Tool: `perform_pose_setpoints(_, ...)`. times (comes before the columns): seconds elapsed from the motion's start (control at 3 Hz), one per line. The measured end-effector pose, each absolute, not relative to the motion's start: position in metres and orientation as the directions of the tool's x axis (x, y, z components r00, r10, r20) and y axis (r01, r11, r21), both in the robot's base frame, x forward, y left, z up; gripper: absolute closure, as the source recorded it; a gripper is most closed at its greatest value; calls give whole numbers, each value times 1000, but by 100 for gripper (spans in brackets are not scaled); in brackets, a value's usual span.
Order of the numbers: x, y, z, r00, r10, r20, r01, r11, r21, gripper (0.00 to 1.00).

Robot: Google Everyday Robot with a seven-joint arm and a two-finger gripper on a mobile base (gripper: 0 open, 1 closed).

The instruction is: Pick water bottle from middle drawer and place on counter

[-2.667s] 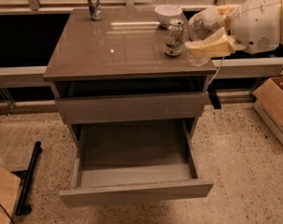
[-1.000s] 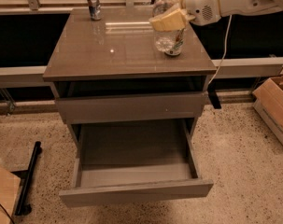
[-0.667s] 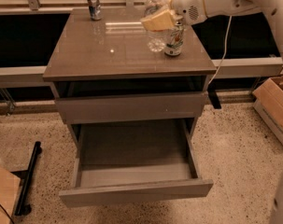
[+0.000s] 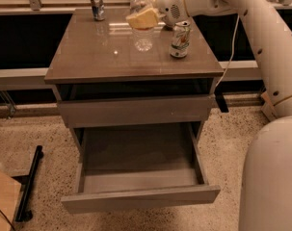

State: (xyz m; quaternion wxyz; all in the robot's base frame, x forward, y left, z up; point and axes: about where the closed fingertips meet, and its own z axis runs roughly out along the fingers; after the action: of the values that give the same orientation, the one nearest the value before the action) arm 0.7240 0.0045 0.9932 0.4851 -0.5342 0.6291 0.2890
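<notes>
My gripper is shut on the water bottle, a small clear bottle with a white cap. It holds the bottle upright over the back middle of the glossy counter. The bottle's base is at or just above the surface; I cannot tell if it touches. The middle drawer is pulled out below and its grey floor is bare. The white arm reaches in from the upper right.
A white-and-green can stands just right of the bottle. A dark silvery can stands at the counter's back left. A shut drawer front is above the open one. My body fills the right side. A black bar lies on the floor at the left.
The gripper has carried the bottle leftward across the counter, from the right of the white-and-green can to its left, and a little lower.
</notes>
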Motion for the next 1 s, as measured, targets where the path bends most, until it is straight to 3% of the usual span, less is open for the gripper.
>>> perform_pose_setpoints(0.33, 759, 23, 971, -26, -383, -923, -956, 278, -89, 100)
perform_pose_setpoints(1.0, 764, 26, 962, -59, -368, -928, -956, 289, -54, 100)
